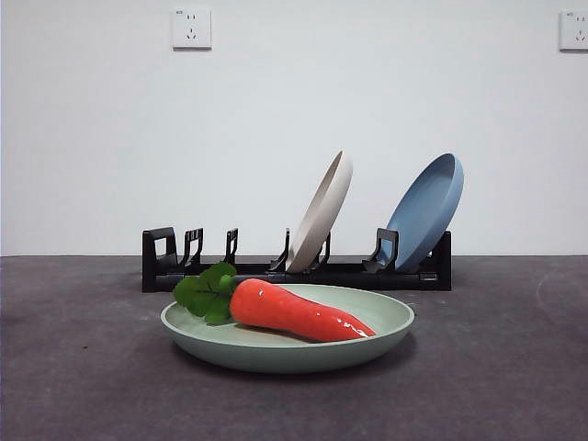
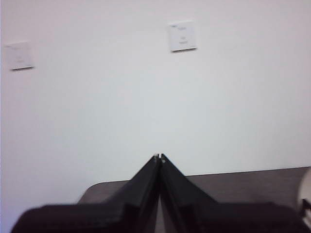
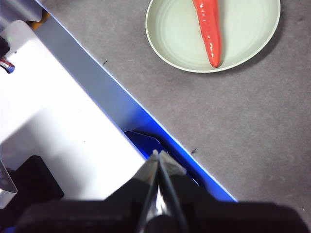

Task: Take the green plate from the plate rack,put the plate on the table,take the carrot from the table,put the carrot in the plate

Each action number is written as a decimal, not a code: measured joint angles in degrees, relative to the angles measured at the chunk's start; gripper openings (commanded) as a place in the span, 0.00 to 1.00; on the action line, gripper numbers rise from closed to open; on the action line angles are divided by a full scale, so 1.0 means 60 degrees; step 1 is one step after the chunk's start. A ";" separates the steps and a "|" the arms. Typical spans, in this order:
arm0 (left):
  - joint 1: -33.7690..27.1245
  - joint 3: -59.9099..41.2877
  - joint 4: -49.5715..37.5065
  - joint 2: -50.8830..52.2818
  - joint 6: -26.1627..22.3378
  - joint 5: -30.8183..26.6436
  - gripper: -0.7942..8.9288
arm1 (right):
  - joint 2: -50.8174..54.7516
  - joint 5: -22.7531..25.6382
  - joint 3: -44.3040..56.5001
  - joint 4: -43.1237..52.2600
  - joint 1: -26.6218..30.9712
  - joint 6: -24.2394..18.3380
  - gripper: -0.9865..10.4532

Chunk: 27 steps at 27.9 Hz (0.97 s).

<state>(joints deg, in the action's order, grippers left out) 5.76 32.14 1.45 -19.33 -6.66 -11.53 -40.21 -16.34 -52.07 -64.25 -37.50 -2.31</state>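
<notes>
The green plate (image 1: 287, 344) lies flat on the dark grey table (image 1: 496, 367) in front of the black plate rack (image 1: 294, 271). The carrot (image 1: 294, 310) lies in the plate, leaves to the left. The right wrist view shows the plate (image 3: 170, 39) and the carrot (image 3: 209, 29) from above. My right gripper (image 3: 159, 156) is shut and empty, back over the table's edge, far from the plate. My left gripper (image 2: 159, 157) is shut and empty, raised and facing the white wall. Neither gripper shows in the front view.
A cream-white plate (image 1: 322, 209) and a blue plate (image 1: 427, 209) stand tilted in the rack. The rack's left slots hold nothing. A blue-edged table border (image 3: 146, 121) and white floor area (image 3: 58, 121) lie under my right gripper. Wall sockets (image 1: 191, 28) are behind.
</notes>
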 measured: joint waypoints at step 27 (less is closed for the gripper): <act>-0.0809 -0.5195 0.0707 0.3177 0.0965 0.1151 0.08 | 0.0000 0.0000 0.0000 0.0000 0.0000 0.0000 0.09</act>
<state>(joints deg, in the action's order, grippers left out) 0.91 0.97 5.69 -0.27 -0.86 -4.62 -40.21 -16.34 -52.07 -64.25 -37.50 -2.31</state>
